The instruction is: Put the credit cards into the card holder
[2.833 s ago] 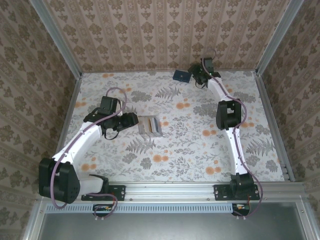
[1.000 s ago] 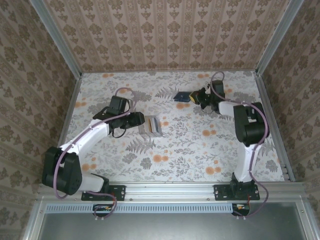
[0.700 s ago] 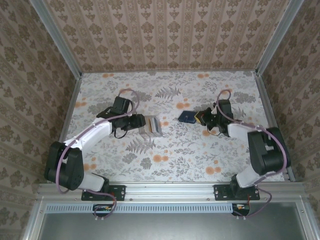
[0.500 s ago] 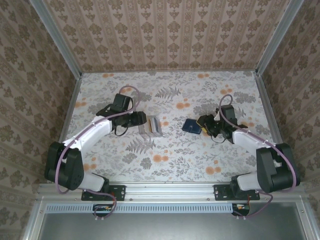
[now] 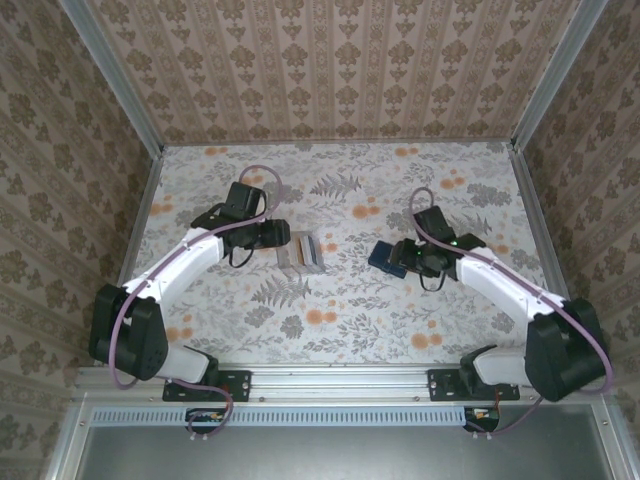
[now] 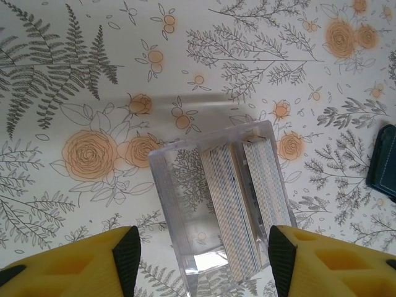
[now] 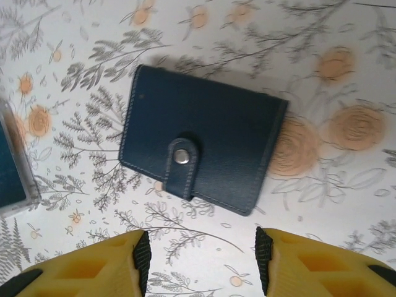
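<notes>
**Cards in the rack, wallet shut to its right, both hands open**

The left hand [image 5: 275,237] hung open at the rack [image 5: 300,252], its fingers [image 6: 127,253] flanking the rack's end and gripping nothing. The cards [image 6: 238,210] stood on edge, packed together in the rack's slots. Right of the rack, a little apart, the wallet [image 7: 204,145] lay flat on the bench [image 5: 350,320] with its snap [image 7: 180,157] fastened. The right hand [image 7: 201,266] sat just beyond the wallet, jaws apart and empty. By my reading no card was out yet, so this was set-up. Next the wallet would need unsnapping and holding open while the left hand pinched one card. The rack's clear walls and the tight packing looked likely to hinder that pinch.
</notes>
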Robot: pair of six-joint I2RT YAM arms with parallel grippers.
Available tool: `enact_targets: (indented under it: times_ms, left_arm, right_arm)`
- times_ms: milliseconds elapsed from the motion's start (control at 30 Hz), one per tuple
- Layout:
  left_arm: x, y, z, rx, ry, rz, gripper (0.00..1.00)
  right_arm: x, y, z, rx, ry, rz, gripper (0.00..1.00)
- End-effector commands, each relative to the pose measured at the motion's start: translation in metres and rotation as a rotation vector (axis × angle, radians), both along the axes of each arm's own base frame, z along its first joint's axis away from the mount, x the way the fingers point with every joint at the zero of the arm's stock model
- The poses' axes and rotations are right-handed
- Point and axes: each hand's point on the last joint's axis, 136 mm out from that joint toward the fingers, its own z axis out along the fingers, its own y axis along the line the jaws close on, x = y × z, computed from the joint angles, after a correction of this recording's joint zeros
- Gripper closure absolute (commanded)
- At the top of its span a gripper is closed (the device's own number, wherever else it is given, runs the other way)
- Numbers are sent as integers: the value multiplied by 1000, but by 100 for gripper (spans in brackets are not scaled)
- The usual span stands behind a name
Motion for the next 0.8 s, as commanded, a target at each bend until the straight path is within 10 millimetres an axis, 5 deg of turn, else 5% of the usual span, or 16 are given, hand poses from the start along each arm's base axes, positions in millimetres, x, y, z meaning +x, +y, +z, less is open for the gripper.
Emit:
enact_targets:
  times_ms: [0,433,767]
  left_arm:
    - [0,2,5,18,-21,-8,40]
    - [-9,10,-4,42,-13,3,39]
    - [-12,8,-2,15,-24,3,39]
  right_arm:
    - [-4,-3,-19,-129,108,19,49]
    - [31,17,-58,-274,174,61,49]
    - [2,24,-60,-301,224,326,68]
